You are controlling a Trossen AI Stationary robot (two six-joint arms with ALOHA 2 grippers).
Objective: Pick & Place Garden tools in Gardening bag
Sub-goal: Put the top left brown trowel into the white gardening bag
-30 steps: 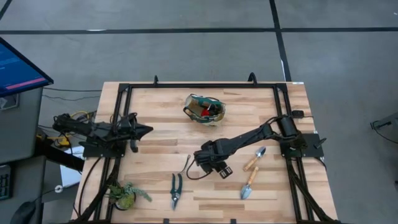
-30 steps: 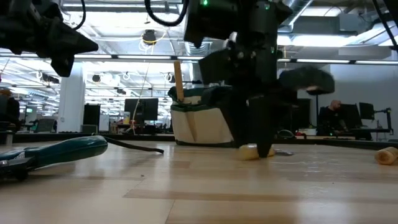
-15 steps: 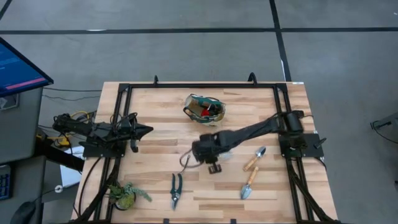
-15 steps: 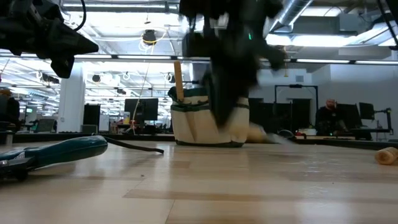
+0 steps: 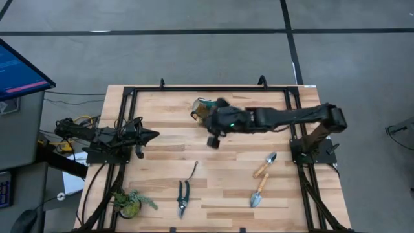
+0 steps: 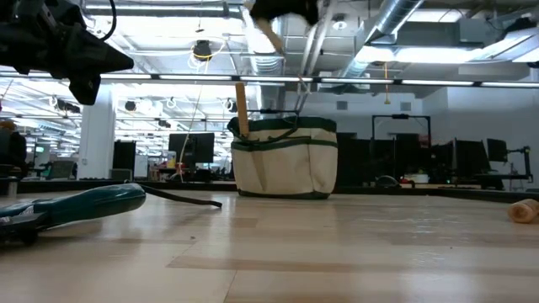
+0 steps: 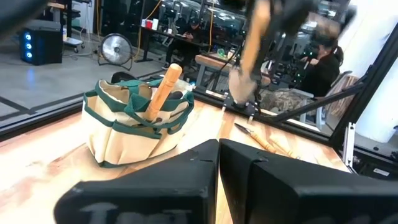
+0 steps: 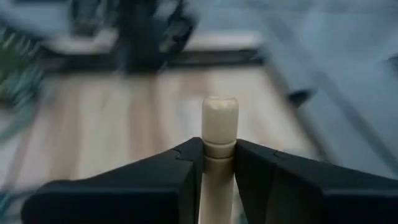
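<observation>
The cream gardening bag (image 5: 206,111) with green trim stands at the table's far middle, a wooden handle (image 7: 163,87) sticking out of it. My right gripper (image 5: 217,121) hovers just beside it, shut on a wooden-handled tool (image 7: 250,43) with a silver metal end (image 7: 240,84). On the table lie two trowels (image 5: 264,166) (image 5: 258,191) and black pruning shears (image 5: 183,197) with a thin strap. My left gripper (image 5: 154,135) waits shut at the table's left, holding nothing. My right gripper pinches the tool's wooden handle (image 8: 218,155) between its two fingers (image 8: 183,171). The handle's rounded free end (image 8: 219,112) sticks out past the fingertips, so the fingers lie along it. The tool is lifted clear of the table, tilted, its metal end lowest, next to the bag.
A leafy green plant clump (image 5: 128,202) sits at the near left corner. A black frame (image 5: 207,89) runs around the tabletop. Bare wood lies between the bag and the tools along the near side.
My right gripper has risen from the table between the shears' strap and the trowels and swung toward the far edge, up to the bag, rolling as it went. The wooden-handled tool went with it, lifted clear of the table.
</observation>
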